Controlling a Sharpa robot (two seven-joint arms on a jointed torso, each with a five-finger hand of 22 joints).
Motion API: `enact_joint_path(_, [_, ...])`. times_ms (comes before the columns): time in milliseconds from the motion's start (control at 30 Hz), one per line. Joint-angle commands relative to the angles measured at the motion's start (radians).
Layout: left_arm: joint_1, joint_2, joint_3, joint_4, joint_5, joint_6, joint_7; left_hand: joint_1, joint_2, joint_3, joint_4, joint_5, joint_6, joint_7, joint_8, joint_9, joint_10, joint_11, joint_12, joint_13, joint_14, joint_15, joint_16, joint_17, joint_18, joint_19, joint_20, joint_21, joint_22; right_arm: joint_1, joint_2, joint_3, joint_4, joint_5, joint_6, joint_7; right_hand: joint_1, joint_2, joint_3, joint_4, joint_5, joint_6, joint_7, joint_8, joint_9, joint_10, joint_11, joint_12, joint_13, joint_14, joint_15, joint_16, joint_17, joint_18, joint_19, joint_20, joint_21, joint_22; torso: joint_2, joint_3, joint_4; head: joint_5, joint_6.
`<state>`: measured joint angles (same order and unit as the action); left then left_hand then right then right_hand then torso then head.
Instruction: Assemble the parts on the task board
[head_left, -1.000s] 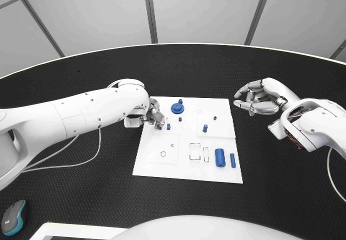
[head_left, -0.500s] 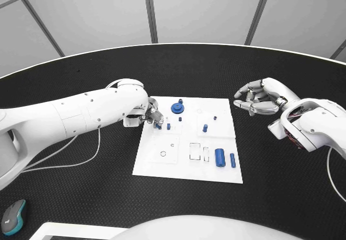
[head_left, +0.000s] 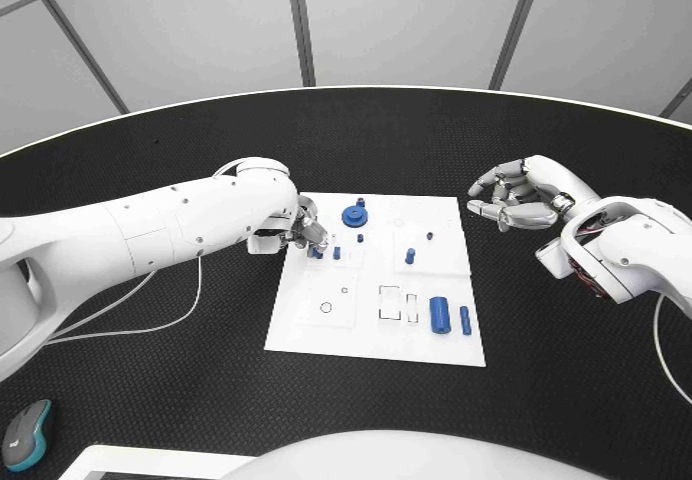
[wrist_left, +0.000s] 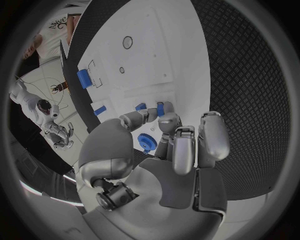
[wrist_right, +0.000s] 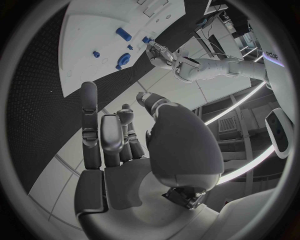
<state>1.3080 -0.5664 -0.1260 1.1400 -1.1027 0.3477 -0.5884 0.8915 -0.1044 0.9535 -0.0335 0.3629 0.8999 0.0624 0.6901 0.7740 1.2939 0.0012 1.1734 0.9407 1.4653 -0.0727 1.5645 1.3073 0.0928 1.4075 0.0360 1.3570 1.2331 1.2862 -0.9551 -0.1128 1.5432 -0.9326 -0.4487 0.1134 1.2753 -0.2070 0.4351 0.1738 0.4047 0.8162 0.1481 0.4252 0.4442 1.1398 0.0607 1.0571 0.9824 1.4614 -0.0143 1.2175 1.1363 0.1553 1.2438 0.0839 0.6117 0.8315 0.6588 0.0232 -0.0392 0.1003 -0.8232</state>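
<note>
Here the task board (head_left: 378, 320) lies in the middle of the black worktop (head_left: 173, 390). The left hand (head_left: 300, 234) is at the board's left edge, and its fingers (wrist_left: 164, 121) pinch a small blue peg (head_left: 316, 252) that stands on the board, just beside another upright blue peg (head_left: 338, 253). A blue gear (head_left: 355, 215) stands near the far edge. Two blue cylinders (head_left: 440, 311) lie side by side near the board's right edge. The right hand (head_left: 516, 197) hovers over the worktop beside the board's far right corner, fingers curled in and holding nothing.
</note>
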Motion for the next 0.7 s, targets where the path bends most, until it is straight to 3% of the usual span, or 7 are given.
enact_joint_path(33, [0.0,0.0,0.0,0.0,0.0,0.005,0.001,0.016,0.009,0.133,-0.134,0.004,0.011,-0.007,0.0,-0.001,0.034,-0.024,0.005,0.001,0.106,-0.007,0.006,0.264,-0.015,0.003,-0.006,0.004,-0.001,0.0,0.0,0.0,0.0,0.0,0.0,0.0,0.007,-0.004,0.006,-0.002,0.007,-0.009,-0.002,0.006,-0.001,0.001,-0.002,-0.001,-0.002,0.007,-0.004,-0.004,0.001,0.014,0.006,0.0,-0.002,0.002,0.0,0.0,0.0006,-0.001,-0.002])
enact_joint_path(700, [0.0,0.011,0.0,-0.008,0.0,0.013,-0.001,0.016,0.008,0.132,-0.134,0.004,0.012,-0.007,-0.001,-0.001,0.034,-0.024,0.006,0.002,0.106,-0.007,0.006,0.264,-0.015,0.004,-0.006,0.005,0.001,0.0,0.0,0.0,0.001,0.0,0.0,0.001,0.007,-0.004,0.006,-0.002,0.007,-0.009,-0.002,0.006,-0.001,0.001,-0.002,-0.001,-0.002,0.007,-0.004,-0.004,0.001,0.014,0.006,0.0,-0.002,0.002,0.001,0.0,0.0002,-0.001,-0.002])
